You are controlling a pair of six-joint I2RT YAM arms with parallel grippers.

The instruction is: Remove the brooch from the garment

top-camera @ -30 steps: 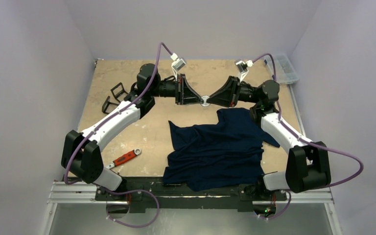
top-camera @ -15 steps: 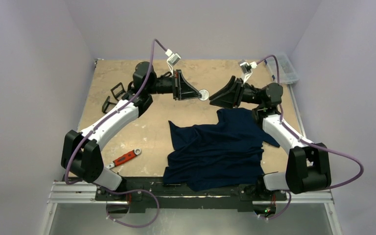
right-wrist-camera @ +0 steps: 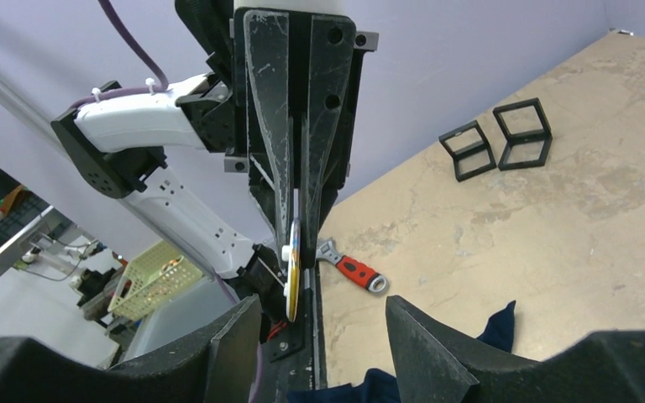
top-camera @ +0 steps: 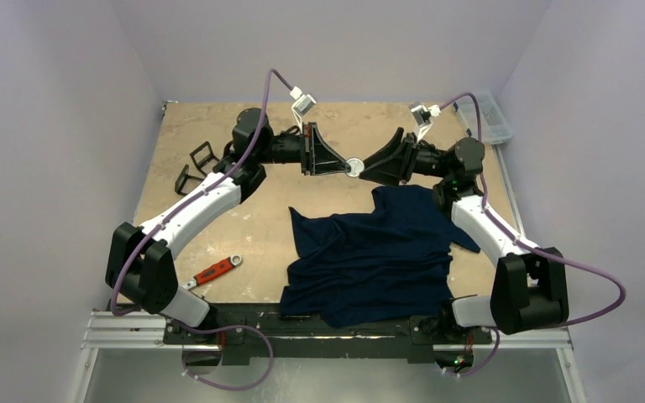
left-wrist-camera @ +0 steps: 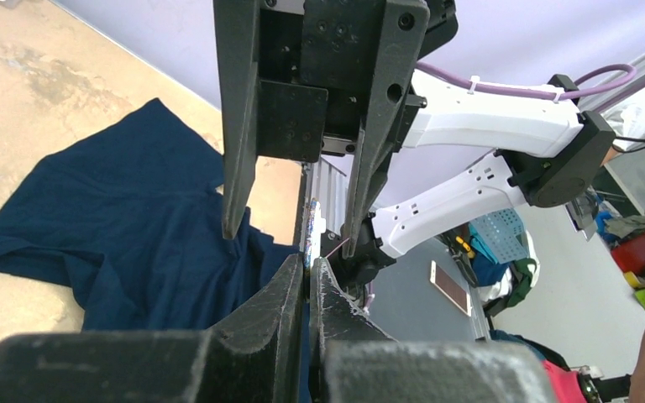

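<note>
The dark navy garment (top-camera: 369, 256) lies crumpled on the table near the front, and also shows in the left wrist view (left-wrist-camera: 117, 218) and the right wrist view (right-wrist-camera: 369, 386). The brooch (top-camera: 353, 167), a small round white disc, is held up in the air above the garment's far edge. My left gripper (top-camera: 346, 166) is shut on it; the disc shows edge-on in the left wrist view (left-wrist-camera: 306, 248) and in the right wrist view (right-wrist-camera: 292, 269). My right gripper (top-camera: 368, 168) is open and faces the brooch at close range, its fingers (right-wrist-camera: 235, 353) spread on either side.
A red-handled wrench (top-camera: 212, 271) lies at the front left. Two black open frames (top-camera: 195, 165) stand at the far left. A clear plastic bin (top-camera: 489, 117) sits at the back right corner. Purple walls close in the table.
A second ago both grippers met at the brooch. They then drew apart, with the brooch staying in my left gripper. Now the open right gripper has come close again.
</note>
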